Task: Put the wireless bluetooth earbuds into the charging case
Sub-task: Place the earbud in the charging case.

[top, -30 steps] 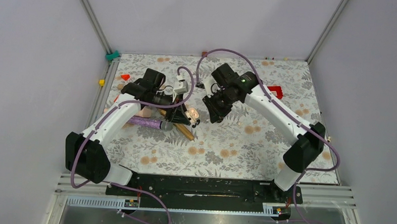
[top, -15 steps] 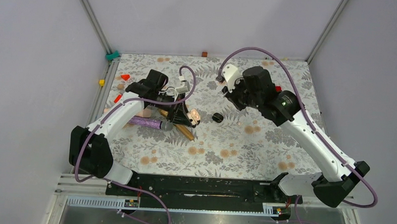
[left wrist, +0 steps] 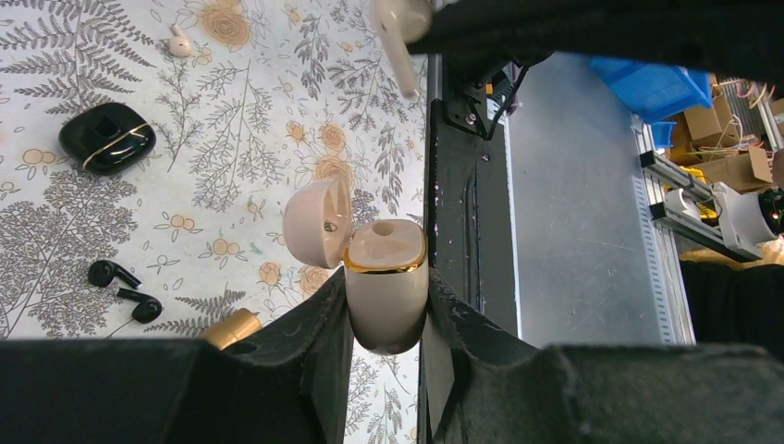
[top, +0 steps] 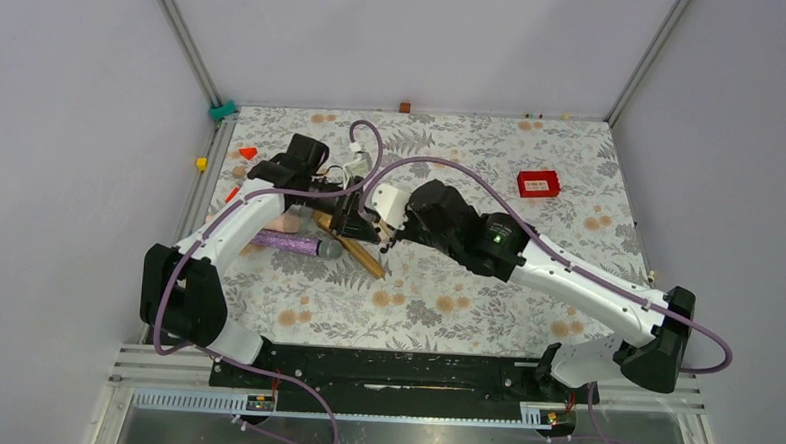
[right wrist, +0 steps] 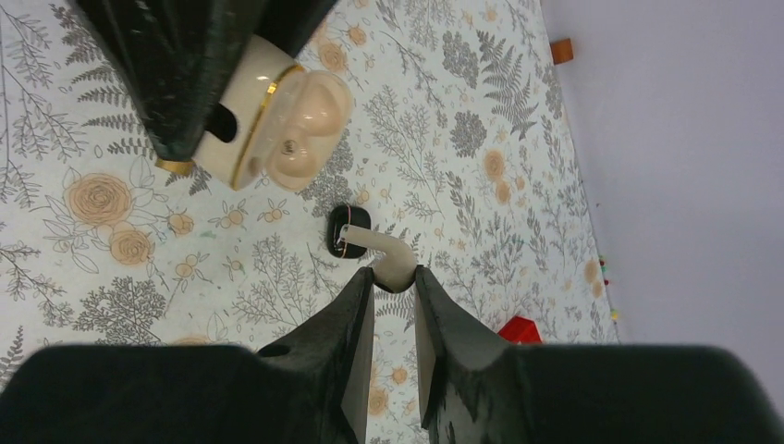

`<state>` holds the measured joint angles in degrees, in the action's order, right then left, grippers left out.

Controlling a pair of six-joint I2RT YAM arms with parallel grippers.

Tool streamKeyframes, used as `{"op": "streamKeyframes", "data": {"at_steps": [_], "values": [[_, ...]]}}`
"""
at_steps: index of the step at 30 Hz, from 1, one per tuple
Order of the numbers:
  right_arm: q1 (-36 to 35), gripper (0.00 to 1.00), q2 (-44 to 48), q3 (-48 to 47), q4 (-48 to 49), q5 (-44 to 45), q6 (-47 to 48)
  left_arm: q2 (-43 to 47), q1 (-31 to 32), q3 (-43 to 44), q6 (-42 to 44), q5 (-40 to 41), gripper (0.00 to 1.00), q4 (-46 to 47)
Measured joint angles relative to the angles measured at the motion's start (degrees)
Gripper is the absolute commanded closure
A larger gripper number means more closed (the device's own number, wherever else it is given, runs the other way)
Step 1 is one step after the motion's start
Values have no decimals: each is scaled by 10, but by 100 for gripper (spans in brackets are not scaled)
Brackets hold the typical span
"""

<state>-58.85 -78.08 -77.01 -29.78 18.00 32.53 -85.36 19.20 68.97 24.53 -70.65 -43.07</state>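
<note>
Surface: I see a table covered with a matt cloth (top: 486,286) printed with grey ferns and orange flowers. Plain lilac-grey walls (top: 427,43) close it in on three sides, with bare metal posts at the far corners. A small red bin (top: 538,183) sits far right. A glittery purple microphone (top: 293,244) lies under the left arm.

Task items: the black charging case (left wrist: 106,139) lies shut on the cloth. It is a glossy rounded pebble with a thin gold seam. The black earbuds (left wrist: 104,273) lie loose on the cloth near it, close to each other and touching neither the case nor a claw.

Left gripper (left wrist: 386,277): pinching a smooth cream-pink case (left wrist: 384,264) by its body. The case has a gold rim, and its domed lid is hinged open to one side.

Right gripper (right wrist: 393,277): pressed onto a cream earbud (right wrist: 388,259) with a short bent stem. It holds the earbud above the cloth, close to the open cream-pink case. A second cream earbud (left wrist: 178,42) lies on the cloth.
</note>
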Motion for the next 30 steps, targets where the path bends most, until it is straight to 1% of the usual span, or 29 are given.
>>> {"op": "streamKeyframes", "data": {"at_steps": [10,18,30], "values": [[-66,77,-41,4,26,60,17,0,-14,0,-11,-15,100,8],[-71,77,-50,16,51,94,24,0,-23,-1,-11,-25,100,8],[-87,77,-57,16,78,116,24,0,-23,-1,-16,-26,100,8]]}}
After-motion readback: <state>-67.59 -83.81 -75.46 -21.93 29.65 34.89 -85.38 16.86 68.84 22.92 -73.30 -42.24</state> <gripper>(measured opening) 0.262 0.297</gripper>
